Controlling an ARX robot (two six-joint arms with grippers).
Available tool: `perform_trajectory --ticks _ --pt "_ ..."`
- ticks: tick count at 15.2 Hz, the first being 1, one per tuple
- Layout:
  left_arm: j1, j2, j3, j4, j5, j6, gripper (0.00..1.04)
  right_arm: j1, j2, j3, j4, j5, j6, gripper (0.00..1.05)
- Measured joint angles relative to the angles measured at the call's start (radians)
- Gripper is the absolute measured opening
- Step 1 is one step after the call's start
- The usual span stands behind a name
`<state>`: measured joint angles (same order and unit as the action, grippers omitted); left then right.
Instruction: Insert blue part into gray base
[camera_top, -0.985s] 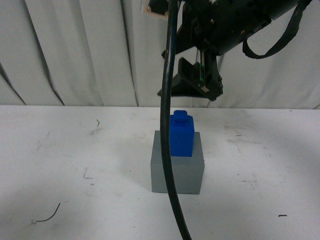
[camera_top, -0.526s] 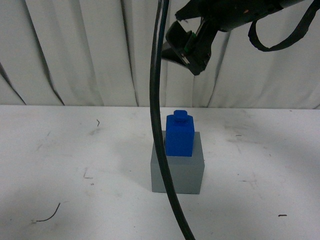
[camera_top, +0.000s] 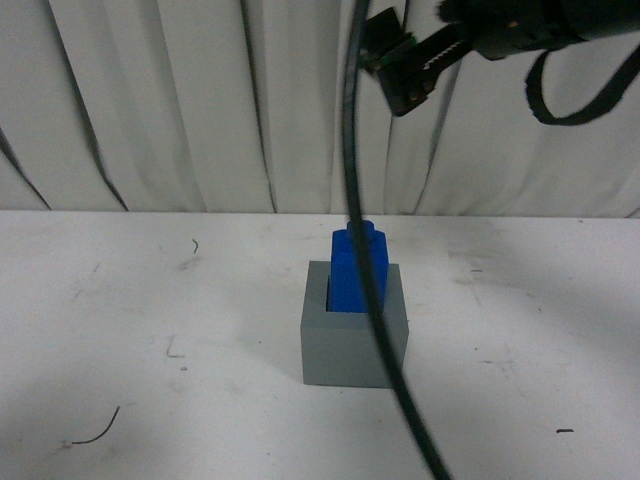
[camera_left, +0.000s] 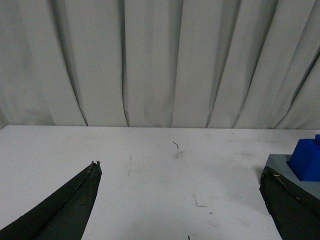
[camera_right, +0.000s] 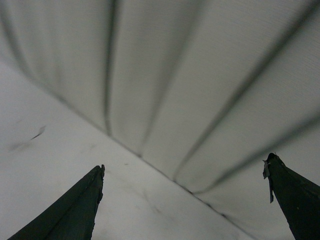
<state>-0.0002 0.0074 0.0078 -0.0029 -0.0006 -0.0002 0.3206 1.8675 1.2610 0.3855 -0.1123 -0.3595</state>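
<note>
The blue part (camera_top: 352, 268) stands upright in the recess of the gray base (camera_top: 355, 345) at the middle of the white table (camera_top: 150, 300). Its upper half and knob rise above the cube's top. My right gripper (camera_top: 400, 60) is open and empty, high above the block near the curtain. Its wrist view shows only open jaws, curtain and table. My left gripper (camera_left: 180, 172) is open and empty; in the left wrist view the gray base (camera_left: 280, 162) and the blue part (camera_left: 307, 157) sit just beyond one fingertip (camera_left: 287, 200). The left arm does not show in the front view.
A thick black cable (camera_top: 375, 290) hangs down in front of the block and base in the front view. A white pleated curtain (camera_top: 150, 100) closes off the back of the table. Small dark scraps (camera_top: 95, 430) lie on the table at the front left.
The right gripper has risen from just above the block to high by the curtain. The blue part still sits at the same height in the gray base. The cable has swung to the right.
</note>
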Motion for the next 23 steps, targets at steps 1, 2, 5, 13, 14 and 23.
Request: perform_trajectory --ticks 1,2,5,13,14,23 --pt "0.0 0.0 0.0 0.0 0.0 0.0 0.98 -0.003 -0.003 -0.01 0.014 0.021 0.021 0.98" --pt "0.0 0.0 0.0 0.0 0.0 0.0 0.98 -0.011 -0.008 -0.028 0.033 0.067 0.062 0.98" --pt "0.0 0.0 0.0 0.0 0.0 0.0 0.98 -0.036 -0.048 -0.085 0.049 0.203 0.204 0.98" --pt "0.0 0.0 0.0 0.0 0.0 0.0 0.98 -0.27 -0.679 -0.789 0.289 0.182 0.367 0.38" --pt "0.0 0.0 0.0 0.0 0.0 0.0 0.98 -0.312 -0.825 -0.89 0.206 0.124 0.366 0.25" --pt "0.0 0.0 0.0 0.0 0.0 0.0 0.98 -0.321 -1.759 -1.175 -0.397 0.112 0.361 0.02"
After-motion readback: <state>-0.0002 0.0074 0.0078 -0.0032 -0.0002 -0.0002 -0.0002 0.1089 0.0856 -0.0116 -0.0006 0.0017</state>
